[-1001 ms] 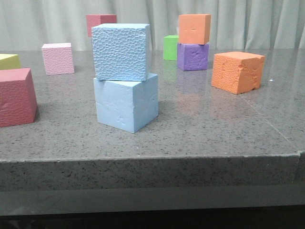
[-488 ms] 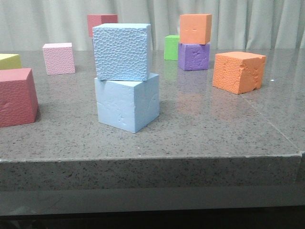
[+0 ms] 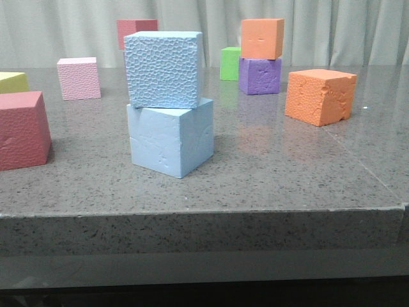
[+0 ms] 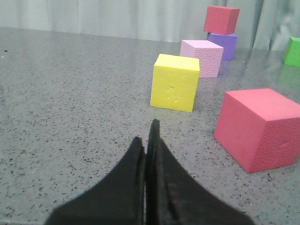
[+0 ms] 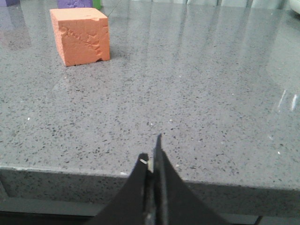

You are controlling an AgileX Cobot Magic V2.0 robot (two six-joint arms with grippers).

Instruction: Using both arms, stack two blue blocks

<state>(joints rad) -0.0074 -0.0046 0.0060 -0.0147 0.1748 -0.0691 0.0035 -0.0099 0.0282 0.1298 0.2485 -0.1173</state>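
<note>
From the front, the pebbled block (image 3: 164, 69) sits on the smooth block (image 3: 169, 137), slightly skewed, mid-table, so stacking looks done; hence the left gripper (image 4: 147, 140) and right gripper (image 5: 153, 154), in their wrist views, hang empty, jaws together.

It looks like a lab or test bench — a grey speckled stone table (image 3: 287, 173) backed by a plain pale curtain (image 3: 332, 32), with nothing on it but coloured foam cubes (image 3: 319, 96) scattered about — no household or shop goods in sight.
</note>
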